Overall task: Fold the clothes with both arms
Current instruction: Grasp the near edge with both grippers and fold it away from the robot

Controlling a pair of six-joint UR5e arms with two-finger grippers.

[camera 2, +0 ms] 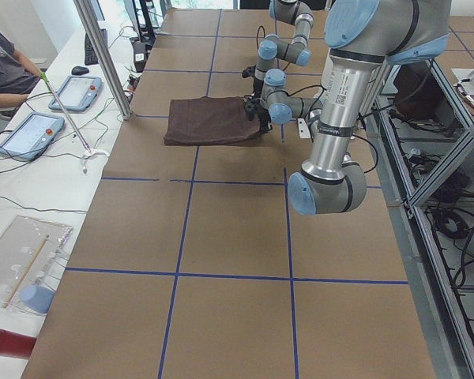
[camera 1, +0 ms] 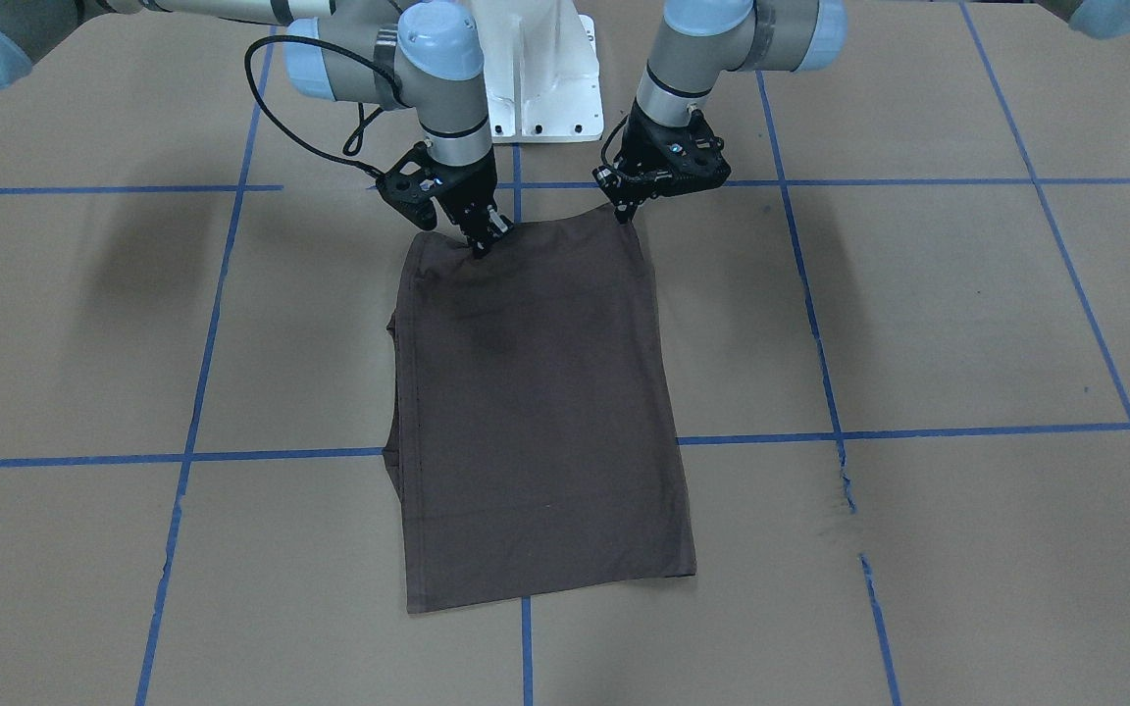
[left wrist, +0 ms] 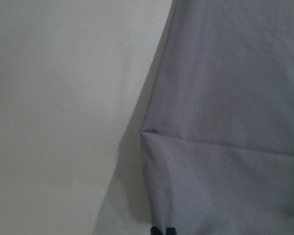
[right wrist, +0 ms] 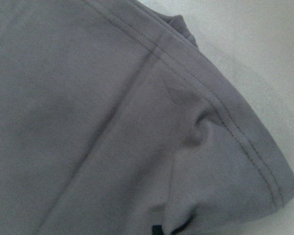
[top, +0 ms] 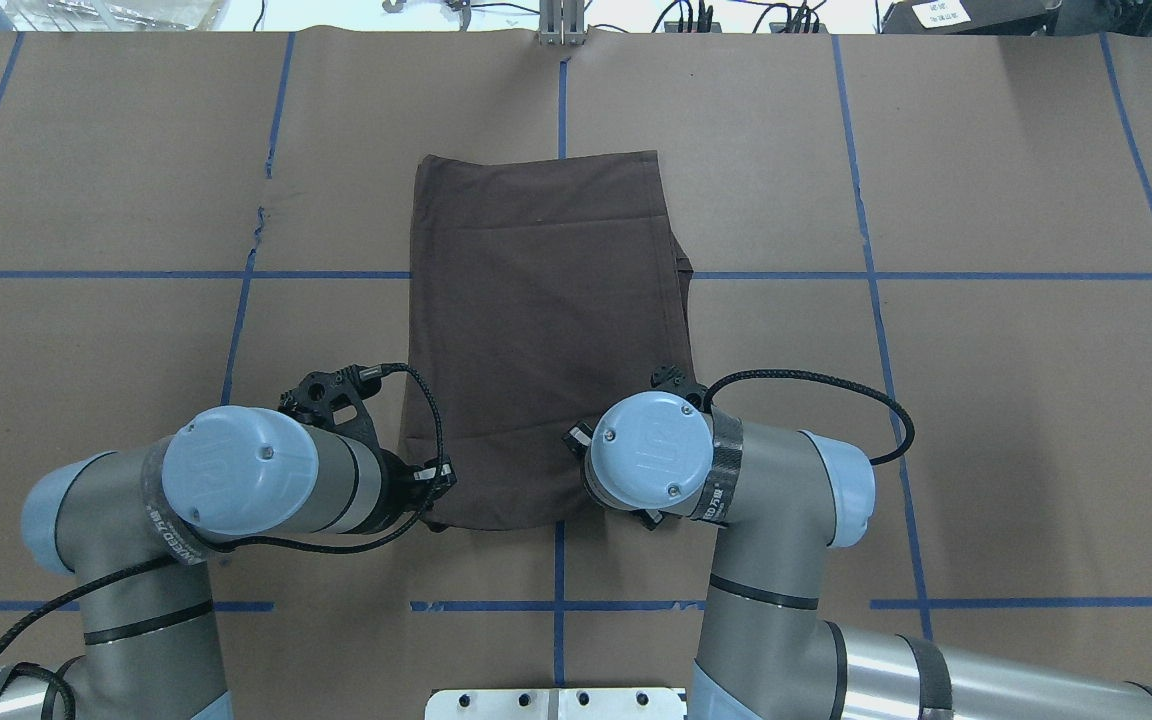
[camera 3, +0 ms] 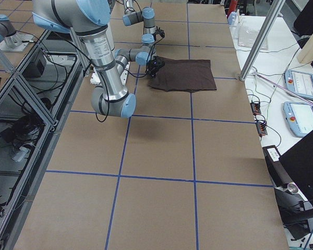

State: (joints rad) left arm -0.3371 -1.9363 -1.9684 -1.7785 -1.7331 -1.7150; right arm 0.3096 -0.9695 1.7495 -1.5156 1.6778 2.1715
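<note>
Step in hand: grasp to drag the shirt toward the robot's base. The T-shirt (camera 1: 536,412) lies flat mid-table (camera 1: 918,314), already folded lengthwise into a tall, narrow rectangle, its long axis running away from the robot. Both grippers sit on the edge nearest the robot's base. The left gripper (camera 1: 624,211) is on its corner, and in its wrist view the fingertips are nearly together right at the cloth edge. The right gripper (camera 1: 480,240) has its tips pressed into the near edge, well in from the corner, and the fabric puckers around them in its wrist view. Both look clamped on the cloth, neither raised much.

Next move, as I judge it: lift both grips together at equal height, pull them back toward the robot's base, and lay them down square. Uneven travel would skew the shirt, and a thin pinch could slip off the stacked layers.

The cloth is dark grey-brown, soft and mostly smooth, with a faint crosswise crease. A stitched hem shows at the right corner. A bit of an under layer pokes out along the robot's right side. Collar and logo are not visible. Blue tape lines (camera 1: 771,438) cross under it.
</note>
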